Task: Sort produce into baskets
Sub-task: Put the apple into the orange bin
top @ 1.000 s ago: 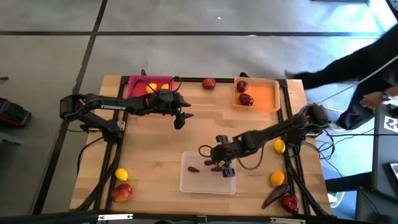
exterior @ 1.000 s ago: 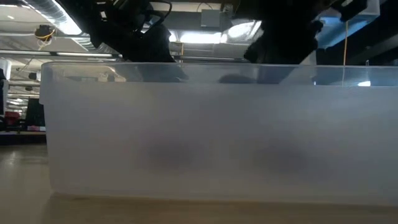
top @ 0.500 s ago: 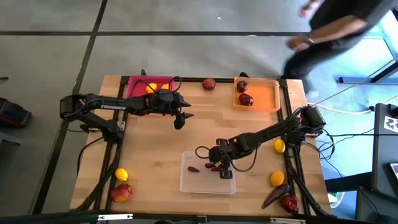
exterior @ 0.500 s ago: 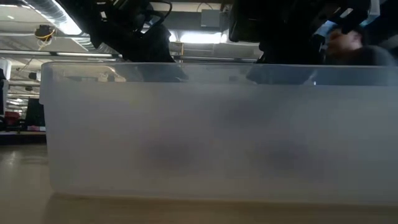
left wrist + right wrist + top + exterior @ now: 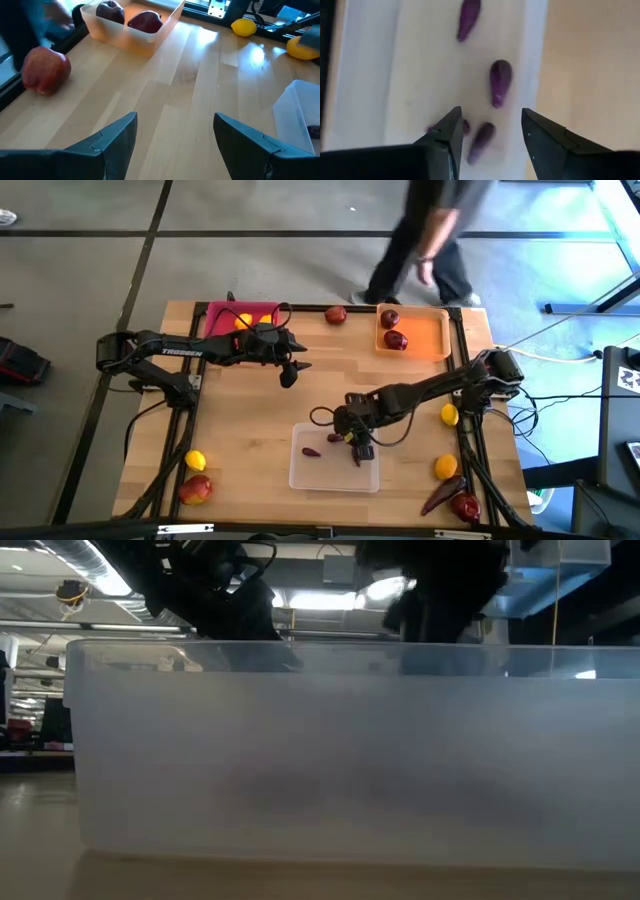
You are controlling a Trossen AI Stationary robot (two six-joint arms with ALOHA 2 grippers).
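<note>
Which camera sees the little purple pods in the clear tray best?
The right wrist view: it looks down into the clear tray at several purple pods, with the open right end effector just above. The high view shows them only as small dark specks. The low view shows only faint shadows through the wall. The left wrist view catches only a dark sliver.

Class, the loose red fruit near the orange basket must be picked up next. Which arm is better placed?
Left. The left gripper is open, empty and nearer the red fruit; the right gripper hangs over the clear basket.
</note>
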